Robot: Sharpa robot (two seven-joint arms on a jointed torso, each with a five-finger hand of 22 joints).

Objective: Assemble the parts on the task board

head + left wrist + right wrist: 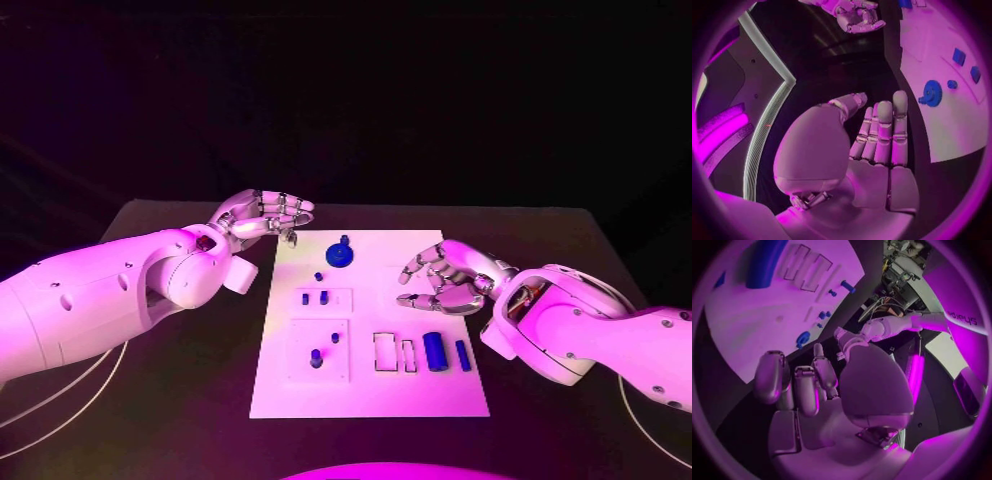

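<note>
The white task board (418,390) lies in the middle of the black table. A blue gear (339,253) stands near its far edge, with a small blue peg (319,276) just in front of it. A blue cylinder (434,352) and a thin blue bar (463,355) lie at the board's right side. Two short blue pegs (316,358) stand in a square recess at the left. My left hand (264,215) hovers by the far left corner, palm empty (873,145). My right hand (450,278) hangs over the right edge, fingers loosely bent, holding nothing (817,385).
Two small blue blocks (315,298) sit in a rectangular recess in the board's left half. Empty white slots (385,351) lie beside the cylinder. Bare black table (173,400) surrounds the board on every side.
</note>
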